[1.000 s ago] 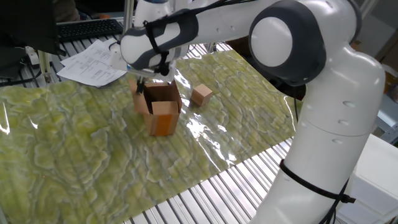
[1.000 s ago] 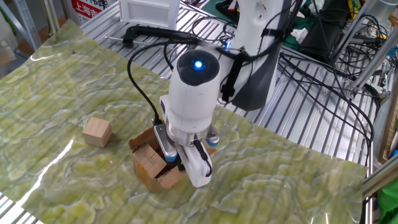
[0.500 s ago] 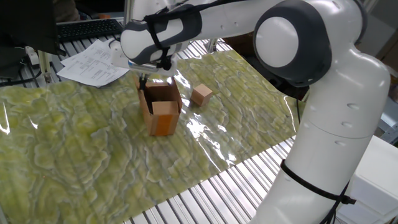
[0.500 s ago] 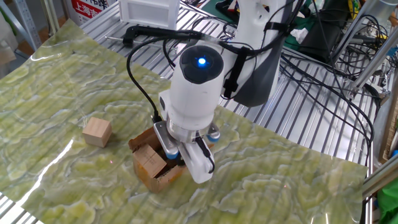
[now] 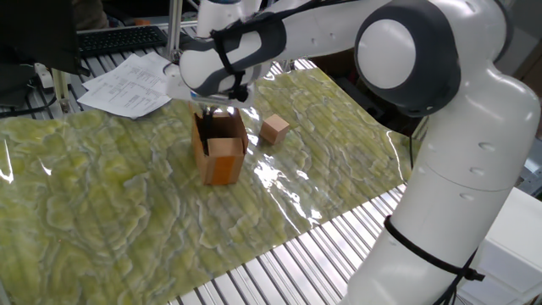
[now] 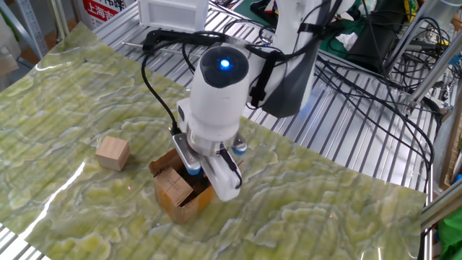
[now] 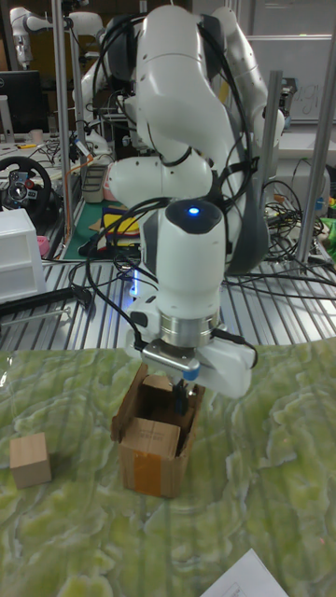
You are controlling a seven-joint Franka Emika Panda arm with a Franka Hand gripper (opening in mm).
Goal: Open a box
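The box (image 5: 220,152) is a small orange-brown cardboard carton standing upright on the green mat, its top flaps up and its inside dark. It also shows under the robot's hand as the box (image 6: 175,193) and from the front as the box (image 7: 152,446). My gripper (image 7: 184,395) hangs straight down over it, its dark fingers close together and dipping into the opening near the right-hand wall. Seen from the side, the gripper (image 5: 210,112) is at the box's far top edge. Nothing shows between the fingers. In the other fixed view the hand hides the fingertips.
A small plain tan cube (image 5: 273,129) lies on the mat close to the box, also seen as the cube (image 6: 113,153) and the cube (image 7: 30,460). Papers (image 5: 127,85) and a keyboard (image 5: 118,38) lie beyond the mat's edge. Cables (image 6: 375,79) cross the slatted metal table.
The gripper has shifted sideways across the top of the box, from its left flap toward the far edge. That left flap now stands closer to the box. The box itself stays put.
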